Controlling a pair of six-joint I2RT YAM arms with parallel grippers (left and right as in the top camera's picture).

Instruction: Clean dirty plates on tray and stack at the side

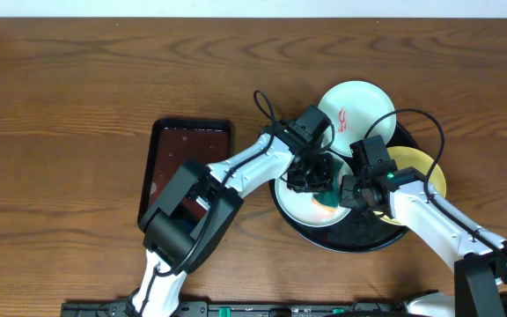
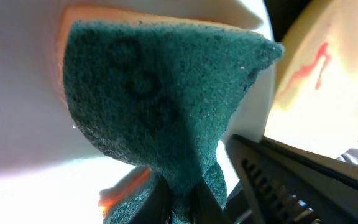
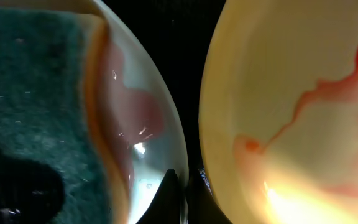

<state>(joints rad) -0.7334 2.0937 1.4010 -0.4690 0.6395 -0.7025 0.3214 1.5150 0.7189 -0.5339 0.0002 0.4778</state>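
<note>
The green scouring sponge (image 2: 160,106), clamped in your left gripper (image 2: 182,199): press it flat on the white round plate (image 3: 143,118); right gripper (image 3: 188,196) apparently pinches its rim.

There are three plates: one back white plate (image 1: 356,104), one front white plate (image 1: 303,210), and one yellow plate (image 1: 433,172). There is one round black tray (image 1: 359,239), one dark tray with four corners (image 1: 192,141), one green sponge (image 1: 328,201), two robot arms (image 1: 253,163) (image 1: 429,216), and one table (image 1: 60,106).

Three plates (image 1: 356,106) on the tray (image 1: 365,236)
</note>
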